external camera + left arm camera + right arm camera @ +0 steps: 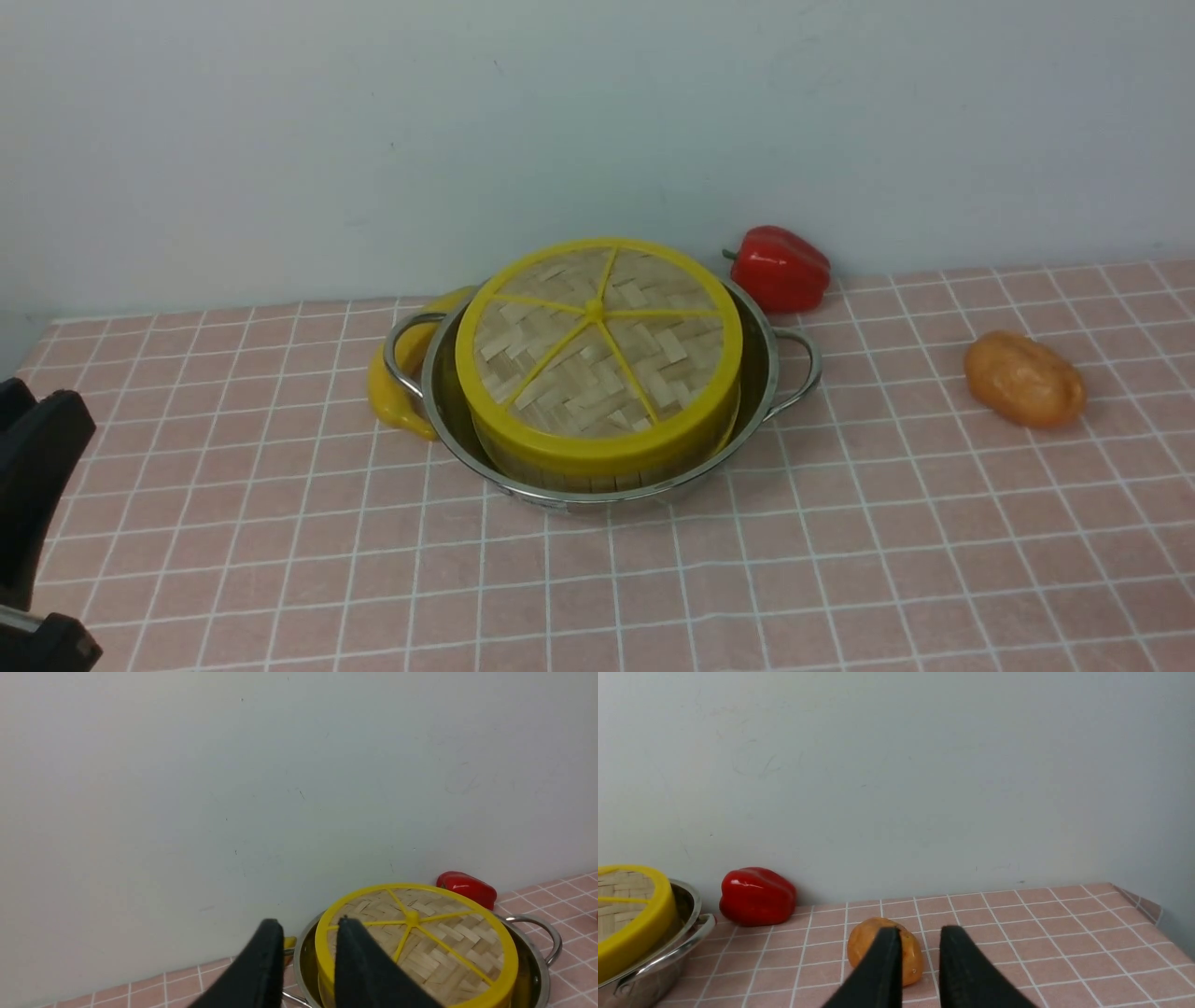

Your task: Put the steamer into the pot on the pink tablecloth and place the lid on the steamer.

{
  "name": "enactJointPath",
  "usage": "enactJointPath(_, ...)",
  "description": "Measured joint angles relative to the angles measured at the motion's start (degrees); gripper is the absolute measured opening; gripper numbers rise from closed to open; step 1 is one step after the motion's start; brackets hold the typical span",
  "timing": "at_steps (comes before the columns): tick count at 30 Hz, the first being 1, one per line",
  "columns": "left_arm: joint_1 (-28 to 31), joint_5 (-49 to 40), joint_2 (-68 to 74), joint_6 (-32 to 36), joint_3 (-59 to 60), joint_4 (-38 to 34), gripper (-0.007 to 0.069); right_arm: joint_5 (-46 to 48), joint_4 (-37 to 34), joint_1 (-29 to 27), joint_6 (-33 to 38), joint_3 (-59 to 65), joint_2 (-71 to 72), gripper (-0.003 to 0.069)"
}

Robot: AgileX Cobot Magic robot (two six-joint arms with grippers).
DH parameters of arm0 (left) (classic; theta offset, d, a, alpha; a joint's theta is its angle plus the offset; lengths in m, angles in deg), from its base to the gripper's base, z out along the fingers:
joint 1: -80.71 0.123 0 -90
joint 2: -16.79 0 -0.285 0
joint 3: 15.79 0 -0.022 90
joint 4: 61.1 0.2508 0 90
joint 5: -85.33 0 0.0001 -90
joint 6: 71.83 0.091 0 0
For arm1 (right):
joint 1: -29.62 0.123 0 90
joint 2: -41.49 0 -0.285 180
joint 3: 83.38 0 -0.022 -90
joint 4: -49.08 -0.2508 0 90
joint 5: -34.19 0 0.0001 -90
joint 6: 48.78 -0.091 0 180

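At far left I see my left gripper [306,938] near the cloth's [280,523] near edge, fingers slightly apart, holding nothing. A banana lies against the pot's [780,373] left handle. The pot stands mid-cloth near the wall; the steamer [597,471] sits inside it, the lid [597,341] on top, tilted slightly toward me. A red pepper [780,268] lies just behind the pot's right side. Farther right lies a potato [1024,380]. My right gripper [920,947], seen only by its wrist camera, points toward the potato, fingers slightly apart, empty.
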Motion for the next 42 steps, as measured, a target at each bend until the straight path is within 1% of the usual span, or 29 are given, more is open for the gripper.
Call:
enactJointPath(7,0.0,0.0,-0.1,0.0,0.0,0.0,0.0170,0.0,0.0,0.0,-0.2,0.0,0.0,0.0162)
enactJointPath(10,0.9,-0.2,-1.4,0.3,0.0,0.6,0.0181,0.0,0.0,0.0,-0.3,0.0,0.0,0.0168)
enactJointPath(14,8.7,-1.1,-7.2,1.0,2.2,3.9,0.0196,0.1,0.0,0.0,-0.3,0.0,0.0,0.0180)
enactJointPath(16,12.8,-1.8,-11.2,1.1,5.9,4.3,0.0201,0.1,0.0,0.0,-0.4,0.0,0.0,0.0185)
enactJointPath(19,15.6,-2.1,-16.0,1.1,11.6,4.3,0.0201,0.1,0.0,0.0,-0.4,0.0,0.0,0.0192)
enactJointPath(20,15.7,-2.2,-16.0,1.1,12.1,4.3,0.0201,0.1,0.0,0.0,-0.4,0.0,0.0,0.0192)
enactJointPath(22,16.3,-2.7,-19.8,1.2,17.3,4.3,0.0209,0.1,0.0,0.0,-0.4,0.0,0.0,0.0198)
enactJointPath(25,16.3,-3.3,-20.7,1.4,21.0,4.6,0.0211,0.1,0.0,0.0,-0.4,0.0,0.1,0.0203)
enactJointPath(42,16.3,-3.3,-20.8,1.4,22.4,5.0,0.0241,0.1,0.0,0.0,-0.4,0.0,0.2,0.0238)
